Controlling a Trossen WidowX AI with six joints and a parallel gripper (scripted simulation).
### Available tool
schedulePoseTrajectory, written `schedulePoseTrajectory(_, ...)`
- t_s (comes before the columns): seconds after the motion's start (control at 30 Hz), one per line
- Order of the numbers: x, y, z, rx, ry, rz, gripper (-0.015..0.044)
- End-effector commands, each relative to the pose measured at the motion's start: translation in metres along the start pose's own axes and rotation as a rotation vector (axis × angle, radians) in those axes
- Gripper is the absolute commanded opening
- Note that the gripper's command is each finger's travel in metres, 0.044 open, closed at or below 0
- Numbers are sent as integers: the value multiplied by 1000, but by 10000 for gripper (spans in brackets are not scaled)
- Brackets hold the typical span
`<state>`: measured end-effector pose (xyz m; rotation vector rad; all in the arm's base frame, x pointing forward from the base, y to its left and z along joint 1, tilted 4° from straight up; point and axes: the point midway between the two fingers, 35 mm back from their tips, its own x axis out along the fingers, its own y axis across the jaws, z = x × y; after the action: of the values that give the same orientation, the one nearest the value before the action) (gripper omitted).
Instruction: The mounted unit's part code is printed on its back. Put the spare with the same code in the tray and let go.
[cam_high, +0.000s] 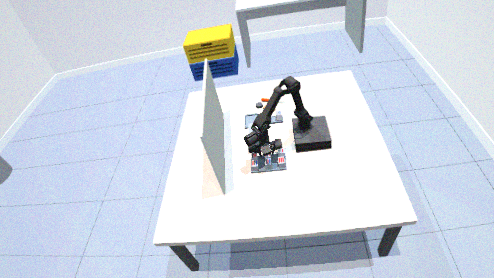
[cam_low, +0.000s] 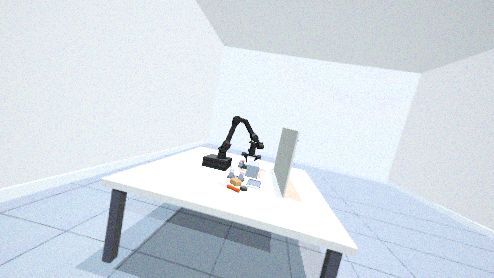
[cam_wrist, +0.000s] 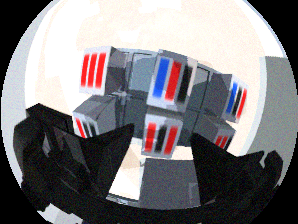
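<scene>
Where the table (cam_high: 345, 195) (cam_low: 175, 182) runs between its left and right edges in the top view, the arm (cam_high: 271, 106) (cam_low: 229, 137) reaches left from its base (cam_high: 324, 142) (cam_low: 209, 162), which sits nearer the right edge. The gripper (cam_high: 266, 148) (cam_low: 251, 158) (cam_wrist: 164, 132) points down over the rack (cam_high: 273, 169) (cam_wrist: 134, 108), its fingers parted well over halfway and holding nothing.

Six striped spares stand in the rack, in two rows; the red-black-red one (cam_wrist: 161, 137) shows between the fingertips in the wrist view, untouched as far as I can judge. The matching spare must be among those six, out of the tray; which one, I cannot tell.

The panel (cam_high: 214, 131) (cam_low: 286, 161) stands upright toward the left edge. What looks like the tray (cam_high: 252, 120) (cam_low: 254, 183) lies nearer the far edge than the rack, and an orange piece (cam_high: 265, 100) (cam_low: 233, 188) lies beyond it.
</scene>
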<state>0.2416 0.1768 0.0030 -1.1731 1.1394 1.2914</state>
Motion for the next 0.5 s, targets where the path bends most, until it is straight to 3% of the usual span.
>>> schedulePoseTrajectory(0.0, 7, 2, -1, 4, 3, 4, 300)
schedulePoseTrajectory(0.47, 28, 4, -3, 4, 4, 5, 300)
